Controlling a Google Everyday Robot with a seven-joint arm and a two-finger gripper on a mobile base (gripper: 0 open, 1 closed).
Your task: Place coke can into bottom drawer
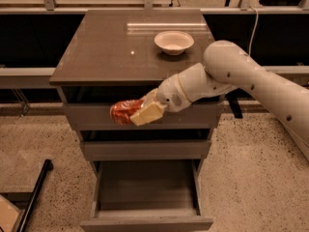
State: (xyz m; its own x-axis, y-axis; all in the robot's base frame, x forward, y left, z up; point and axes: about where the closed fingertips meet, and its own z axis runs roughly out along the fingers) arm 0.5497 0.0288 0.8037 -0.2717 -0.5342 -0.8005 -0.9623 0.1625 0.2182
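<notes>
Grey-brown and glossy across the cabinet's worktop [96,52], with a streak of reflected light near the cabinet's back edge. Carries a white bowl [174,41], upright, toward the cabinet's back right corner.

Speckled beige floor [43,139] on either side of the cabinet. Black bar [35,192] slanting over it, off the cabinet's lower left. Behind the cabinet, dark recesses under a pale ledge with metal posts. Thin cable [251,25] hanging down behind the cabinet's right side.

Three drawers down the cabinet's front. Middle drawer [145,150] pushed in or nearly so. Bottom drawer [145,190] pulled well out at the cabinet's foot, showing a bare grey floor inside.

White arm [241,74] reaching in from the cabinet's right, crossing its front right corner. End effector [137,114] hanging in front of the cabinet's top drawer face, just below the worktop edge and left of the cabinet's middle. Clamped on the coke can [123,111], one cream finger [148,113] lying across the can's near side.

Coke can held off every surface, in the air before the cabinet's top drawer, above the open bottom drawer and apart from it. Long axis lying close to level, running along the cabinet's front. Free end pointing toward the cabinet's left side, other end buried in the grip. Red skin with pale markings; cannot tell which end is the top.
</notes>
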